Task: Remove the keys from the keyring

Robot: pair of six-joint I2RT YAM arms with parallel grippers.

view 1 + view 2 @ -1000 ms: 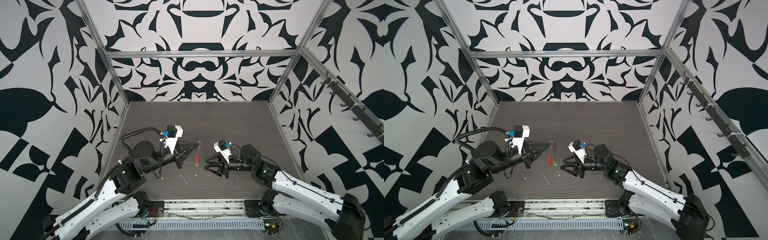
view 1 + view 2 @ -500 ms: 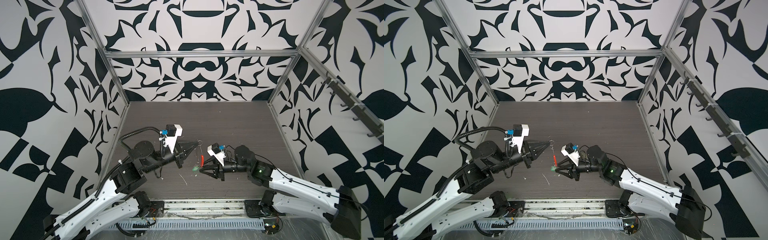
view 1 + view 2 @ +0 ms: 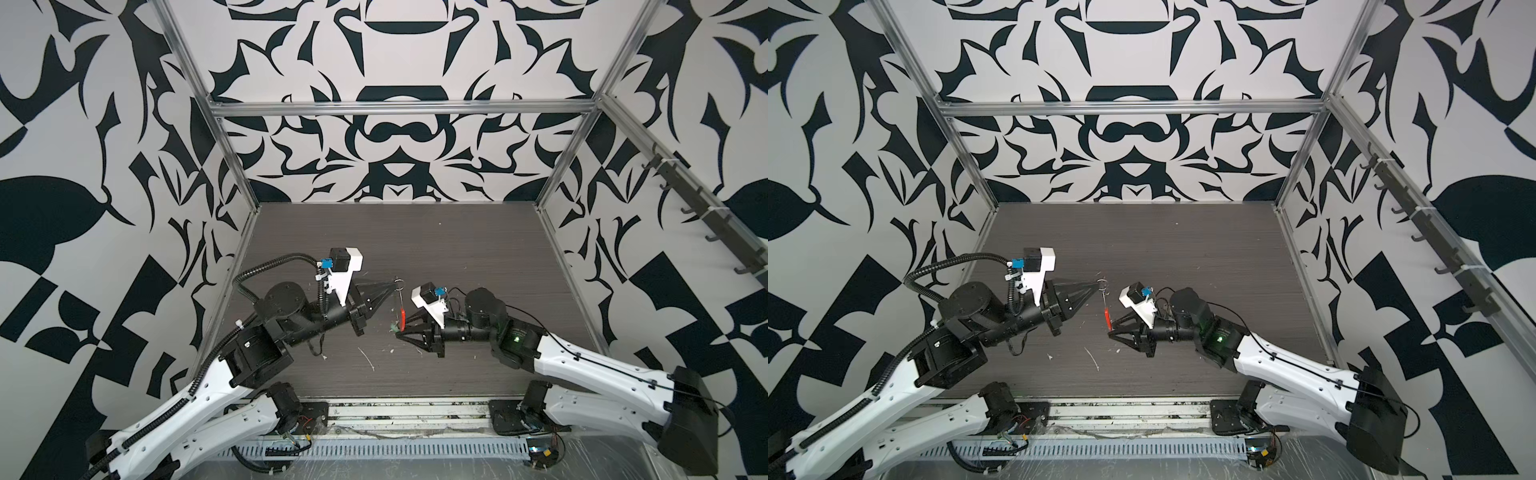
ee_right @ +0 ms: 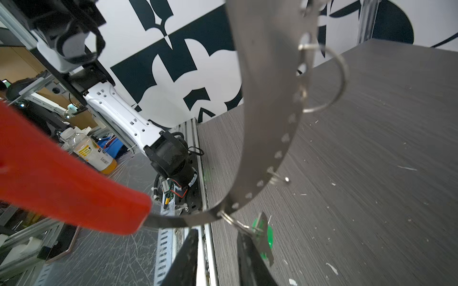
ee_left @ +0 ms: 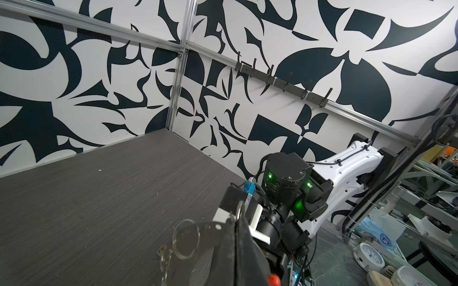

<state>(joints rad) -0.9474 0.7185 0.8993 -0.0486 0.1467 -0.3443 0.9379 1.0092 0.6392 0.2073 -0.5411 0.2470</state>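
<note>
**Scraps** [image 3: 368, 359]: white, scattered on the table [image 3: 457, 249], lower centre in both top views.

**Right gripper** [image 3: 398, 332]: just right of centre, well above the table. In the right wrist view its jaws stand part-way apart, with nothing clamped in the gap.

**Tag** [image 4: 264, 235]: green, hung by a small ring from the keyring's low end. It lies against the outer side of one right finger [image 4: 250, 262]; whether they touch, cannot tell.

**Keyring** [image 4: 262, 123]: a grey metal band with holes, hanging at the centre of both top views between the two grippers. A red sleeve [image 3: 402, 316] covers its lower stretch.

**Left gripper** [image 3: 390, 286]: just left of centre, clenched on the keyring's top end.

**Split ring** [image 5: 186, 239]: at the left fingertips, with a small blurred key [image 5: 163, 256] hanging beside it.
</note>
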